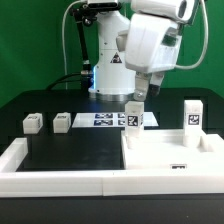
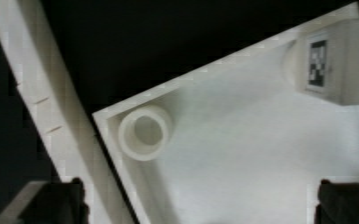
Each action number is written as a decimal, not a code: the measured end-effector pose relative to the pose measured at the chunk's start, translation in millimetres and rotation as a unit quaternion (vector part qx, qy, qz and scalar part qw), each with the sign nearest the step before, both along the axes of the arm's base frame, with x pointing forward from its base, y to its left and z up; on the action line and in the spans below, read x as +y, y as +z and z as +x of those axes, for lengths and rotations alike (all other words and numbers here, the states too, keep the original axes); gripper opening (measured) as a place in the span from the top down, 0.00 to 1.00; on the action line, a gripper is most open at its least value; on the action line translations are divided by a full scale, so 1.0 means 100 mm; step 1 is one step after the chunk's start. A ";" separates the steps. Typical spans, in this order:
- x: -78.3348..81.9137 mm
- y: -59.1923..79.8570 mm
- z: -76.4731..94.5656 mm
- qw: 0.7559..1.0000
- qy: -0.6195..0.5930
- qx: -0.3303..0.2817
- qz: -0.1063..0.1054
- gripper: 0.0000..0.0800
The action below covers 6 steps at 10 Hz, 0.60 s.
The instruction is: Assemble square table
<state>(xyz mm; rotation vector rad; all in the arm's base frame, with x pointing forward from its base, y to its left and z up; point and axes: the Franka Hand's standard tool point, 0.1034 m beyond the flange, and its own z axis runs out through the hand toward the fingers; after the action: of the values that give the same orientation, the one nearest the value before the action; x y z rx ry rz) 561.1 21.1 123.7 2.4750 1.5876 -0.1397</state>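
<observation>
The square table's white slab (image 1: 172, 152) lies flat at the exterior view's right. Its corner hole (image 2: 146, 133) shows in the wrist view, with a black-and-white tag (image 2: 318, 63) on a white piece at the slab's far edge. Two tagged white legs (image 1: 133, 115) (image 1: 192, 115) stand upright at the slab's back. Two more legs (image 1: 32, 123) (image 1: 62, 121) sit on the black surface at the left. My gripper (image 1: 141, 98) (image 2: 194, 205) hangs open above the slab near the corner hole, off to the side of the nearer upright leg, with nothing between its fingertips (image 2: 44, 205).
A long white rail (image 1: 60, 182) (image 2: 43, 100) borders the black surface along the front and left, running close beside the slab's corner. The marker board (image 1: 103, 120) lies flat by the robot's base, behind the legs.
</observation>
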 end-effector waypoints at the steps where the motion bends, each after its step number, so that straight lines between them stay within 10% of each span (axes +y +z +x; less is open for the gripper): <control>1: -0.02 0.02 -0.07 1.000 -0.003 0.002 0.002 0.19; 6: -0.04 0.00 -0.06 1.000 -0.004 0.000 0.003 0.19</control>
<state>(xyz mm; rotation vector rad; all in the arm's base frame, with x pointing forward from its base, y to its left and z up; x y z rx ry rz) 554.8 17.0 123.4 2.4854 1.5809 -0.1360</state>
